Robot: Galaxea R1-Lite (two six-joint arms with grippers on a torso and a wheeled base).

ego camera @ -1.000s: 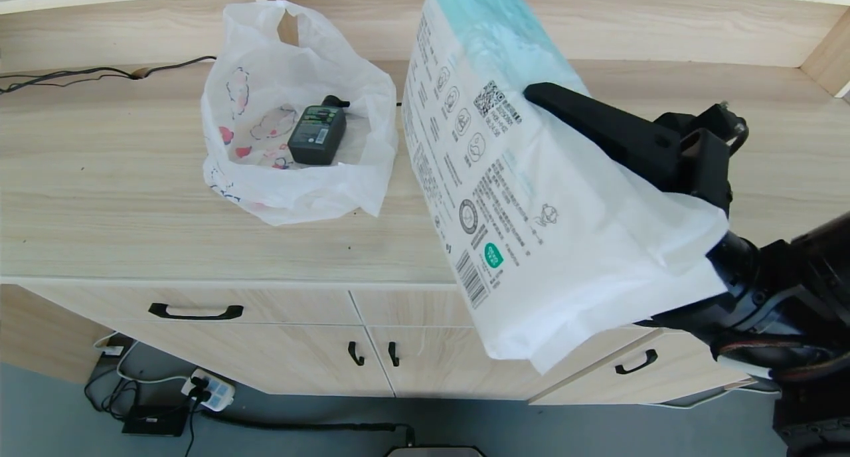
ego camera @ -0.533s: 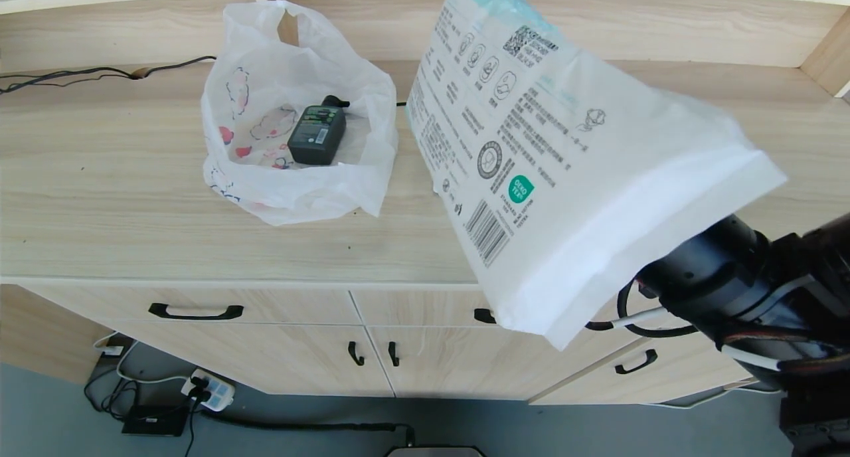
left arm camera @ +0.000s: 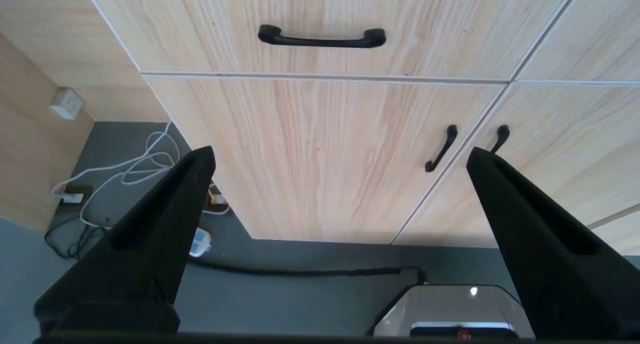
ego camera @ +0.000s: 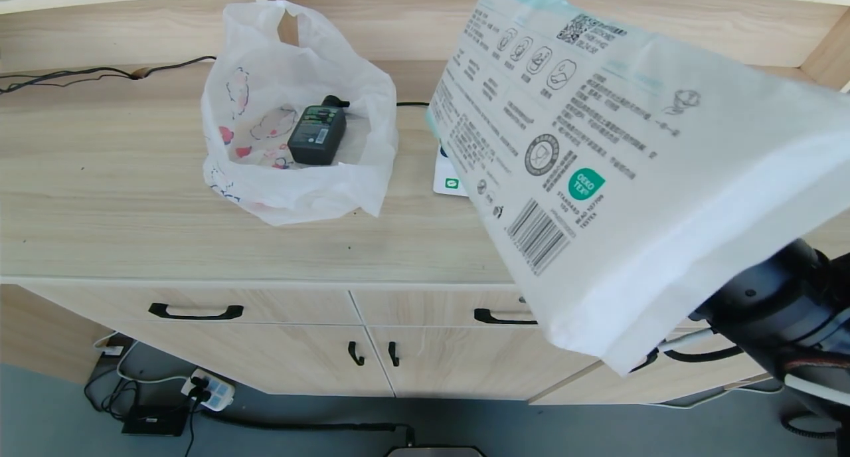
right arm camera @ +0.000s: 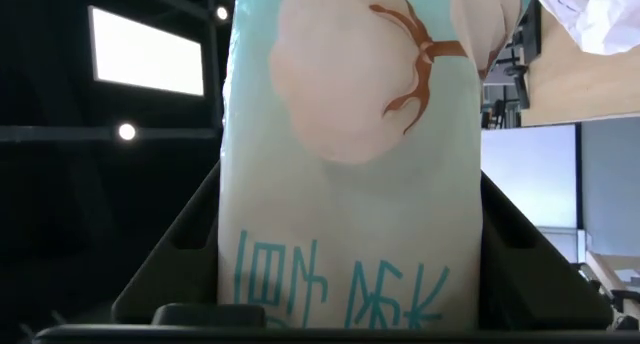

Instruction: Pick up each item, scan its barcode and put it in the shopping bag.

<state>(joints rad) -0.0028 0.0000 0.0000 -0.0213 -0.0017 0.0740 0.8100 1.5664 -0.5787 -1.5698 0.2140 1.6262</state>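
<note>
Left gripper [left arm camera: 340,159] hangs low in front of the wooden cupboard [left arm camera: 300,114]. Its two black fingers [left arm camera: 160,234] are spread wide apart and hold nothing.

Up on the counter [ego camera: 99,191], I see a dark cable [ego camera: 99,75] lying at the far left, by the back wall. Next comes the white shopping bag [ego camera: 239,91]. It sits open on the counter, and a black bottle [ego camera: 317,135] with a label is inside it.

Just to the right of the bag, a small white card [ego camera: 450,178] lies on the counter, partly hidden behind the big packet [ego camera: 637,178]. I see the packet up in the air over the right side of the counter, tilted and not touching the bag. Its printed side faces up at me, and the barcode [ego camera: 538,234] is near its low front edge. That low edge sticks out past the front of the counter.

Over on the right, the right gripper [right arm camera: 350,254] is squeezed onto the packet, with one finger on each side of it. I see the packet's cotton picture from the wrist camera.
</note>
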